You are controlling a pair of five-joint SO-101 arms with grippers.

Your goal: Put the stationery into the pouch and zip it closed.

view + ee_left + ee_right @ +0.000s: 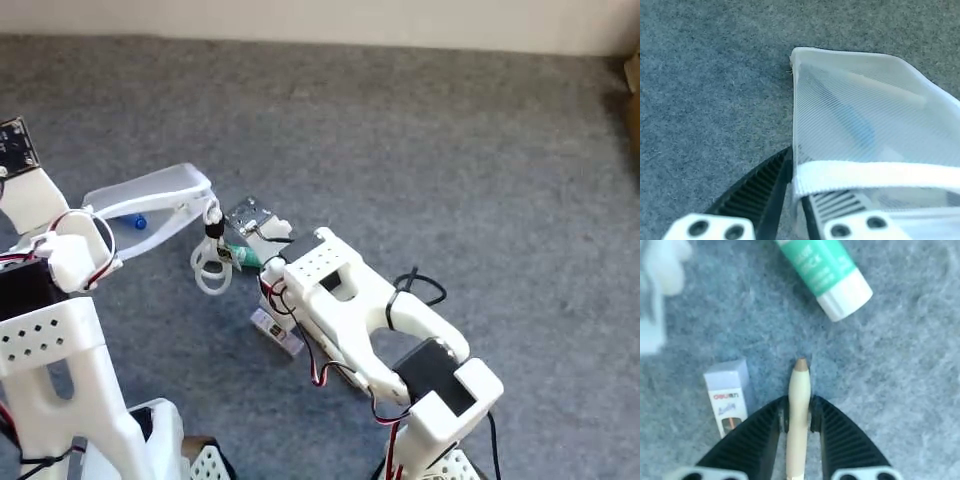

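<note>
Clenched the left claw point(794, 172) on the pouch point(865, 115) by its banded rim, at nine o'clock on the table point(450, 150), likely to steady it and hold the opening up for loading. Made out through the mesh something blue, perhaps a pen point(852, 122), and judged it to be inside already.

Pinched a pencil point(800, 377) lengthwise in the right claw point(799, 402), near the table's middle, with the tip poking out past the fingers, probably so as to feed it in point first.

Left the glue point(240, 257) loose at five o'clock of the pouch, just beside the pull cord point(209, 268), and the eraser point(277, 331) at five o'clock of the glue, close by the right arm. Judged both handy for later picks. Judged the zipping not yet due, with three pieces outside.
</note>
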